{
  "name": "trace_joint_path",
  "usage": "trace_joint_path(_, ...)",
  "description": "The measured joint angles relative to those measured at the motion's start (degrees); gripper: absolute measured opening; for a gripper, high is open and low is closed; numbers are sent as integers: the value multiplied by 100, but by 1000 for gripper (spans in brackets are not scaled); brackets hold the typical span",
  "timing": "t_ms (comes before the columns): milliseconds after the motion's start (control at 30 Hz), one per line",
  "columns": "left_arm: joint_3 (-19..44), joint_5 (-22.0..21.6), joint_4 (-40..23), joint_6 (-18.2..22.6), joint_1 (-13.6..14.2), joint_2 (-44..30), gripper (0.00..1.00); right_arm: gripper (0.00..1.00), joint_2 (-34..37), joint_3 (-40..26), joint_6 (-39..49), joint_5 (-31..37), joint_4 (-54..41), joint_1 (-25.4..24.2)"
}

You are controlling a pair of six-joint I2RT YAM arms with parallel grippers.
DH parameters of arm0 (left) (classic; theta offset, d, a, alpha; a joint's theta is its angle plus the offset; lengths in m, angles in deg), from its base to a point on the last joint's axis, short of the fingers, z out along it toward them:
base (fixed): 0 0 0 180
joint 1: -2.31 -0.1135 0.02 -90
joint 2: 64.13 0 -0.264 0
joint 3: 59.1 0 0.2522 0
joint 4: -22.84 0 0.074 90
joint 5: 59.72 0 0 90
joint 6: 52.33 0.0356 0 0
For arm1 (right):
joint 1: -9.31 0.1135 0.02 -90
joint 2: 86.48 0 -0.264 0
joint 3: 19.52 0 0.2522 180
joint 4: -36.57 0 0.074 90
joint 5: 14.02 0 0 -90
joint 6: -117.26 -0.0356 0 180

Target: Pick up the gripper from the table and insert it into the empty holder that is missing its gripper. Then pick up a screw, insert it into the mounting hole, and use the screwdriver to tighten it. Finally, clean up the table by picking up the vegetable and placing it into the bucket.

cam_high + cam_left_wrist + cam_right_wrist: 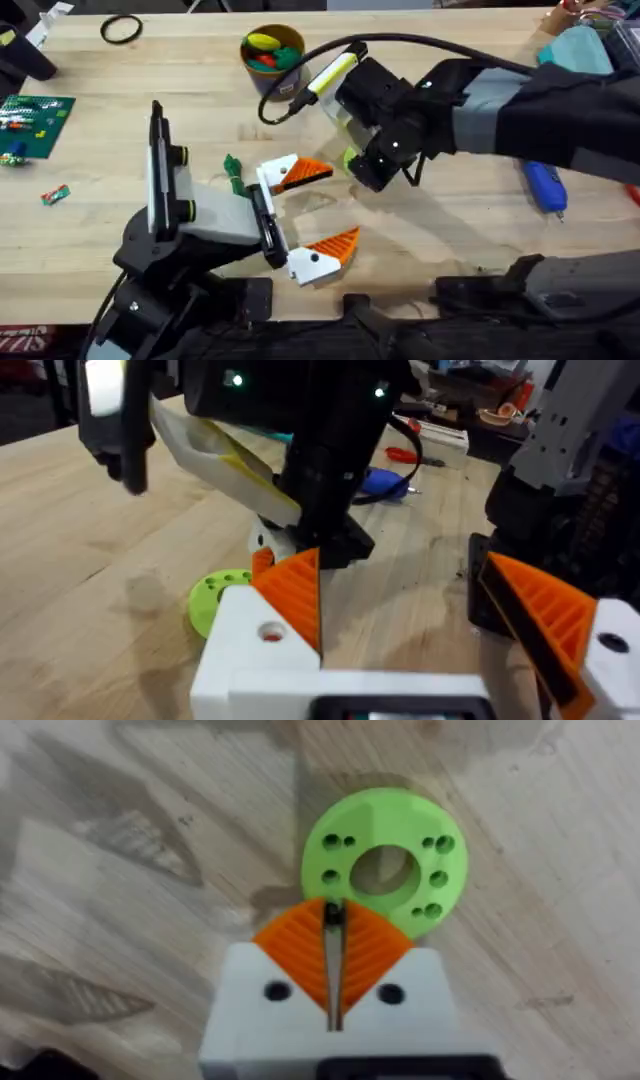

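Screw step: right hand (335, 965), closed on a small dark screw, must align with the empty mounting hole in the left gripper's finger; left hand (310, 215) gapes empty.

One wooden tabletop (420, 215), two robot arms, one bucket (272, 58) of coloured vegetables, one blue screwdriver (545, 187), one green disc (385, 870) pierced by a centre hole and four pairs of small holes, one black ring (121, 29), one green circuit board (34, 123)

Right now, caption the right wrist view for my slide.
Right gripper, orange pads shut on something small and dark, poised at the rim of a green disc on the table.
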Motion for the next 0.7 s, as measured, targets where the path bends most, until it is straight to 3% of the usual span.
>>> trace_joint_path(67,0,-3,0,0,0,0,982,7,0,0,-15,18,21,0)
trace_joint_path(333,0,-42,2,-2,0,0,982,3,-5,-118,-16,-11,-266,-36)
trace_joint_path(700,0,-44,2,-2,0,0,982,3,-595,-874,-16,-34,-714,-166)
